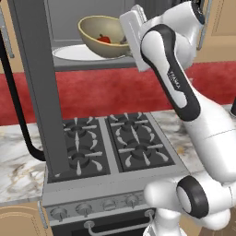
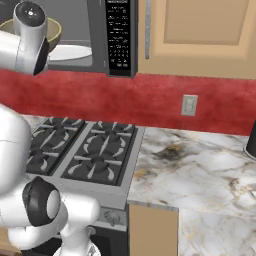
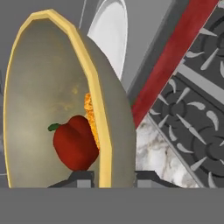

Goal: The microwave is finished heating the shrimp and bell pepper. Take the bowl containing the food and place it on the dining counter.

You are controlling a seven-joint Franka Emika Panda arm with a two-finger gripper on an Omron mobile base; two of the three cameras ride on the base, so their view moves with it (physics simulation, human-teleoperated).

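Observation:
The microwave (image 1: 69,14) stands open above the stove, its door (image 1: 39,92) swung out to the left and its keypad (image 2: 119,35) on the right. Over the white turntable (image 1: 73,53) the beige bowl (image 1: 101,34) sits tilted. In the hand view the bowl (image 3: 43,87) holds the red bell pepper (image 3: 74,142) and the orange shrimp (image 3: 91,118) against its near wall. My gripper (image 3: 109,179) is shut on the bowl's yellowish rim, one finger inside and one outside. The dining counter is out of view.
A black stove (image 1: 115,143) with several burners lies directly under the microwave. Marble worktops (image 2: 200,165) flank it, backed by a red wall (image 2: 165,100) with a socket (image 2: 189,105). A dark object (image 2: 251,140) stands at the far right edge.

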